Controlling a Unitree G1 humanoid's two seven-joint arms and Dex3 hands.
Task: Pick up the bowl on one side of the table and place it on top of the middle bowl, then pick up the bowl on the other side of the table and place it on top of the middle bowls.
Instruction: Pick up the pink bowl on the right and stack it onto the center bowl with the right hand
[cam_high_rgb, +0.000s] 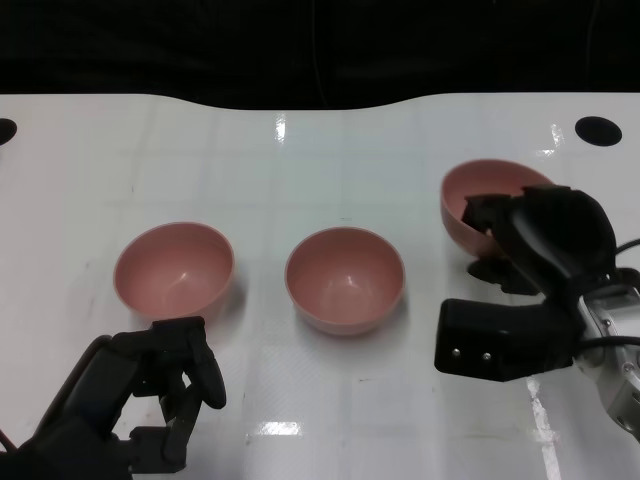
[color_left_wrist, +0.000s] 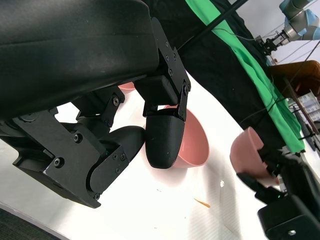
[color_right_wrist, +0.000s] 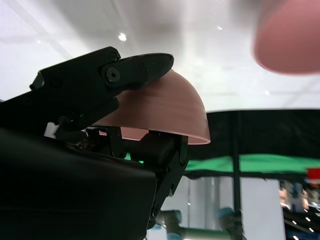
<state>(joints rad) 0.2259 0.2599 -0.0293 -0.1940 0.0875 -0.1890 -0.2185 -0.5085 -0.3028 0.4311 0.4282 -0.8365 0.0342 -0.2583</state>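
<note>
Three pink bowls are in front of me, two sitting on the glossy white table (cam_high_rgb: 300, 150) and one held above it, all the same smooth, rounded, plastic-looking shape with a soft sheen inside. My right hand (cam_high_rgb: 520, 235) is gripping the right bowl (cam_high_rgb: 480, 195), black fingers hooked over its near rim, and the bowl is tilting slightly with its opening turned up. From my right wrist I am seeing its curved outer wall (color_right_wrist: 165, 112) pressed under a black finger, with another finger inside the rim.

Over to the middle bowl (cam_high_rgb: 345, 278): it is standing upright at the centre, well apart from the one I am holding. The left bowl (cam_high_rgb: 174, 268) is standing upright too, just beyond my left hand (cam_high_rgb: 165, 385). That hand is hanging near the table's front edge with its fingers curled inward and nothing in them, not touching the bowl.

Two black round holes are showing at the table's far corners, one on the right (cam_high_rgb: 598, 129) and one half cut off at the left edge. Behind the table, black cloth (color_left_wrist: 215, 75) and a strip of green cloth (color_left_wrist: 250, 65) are hanging, seen from my left wrist.
</note>
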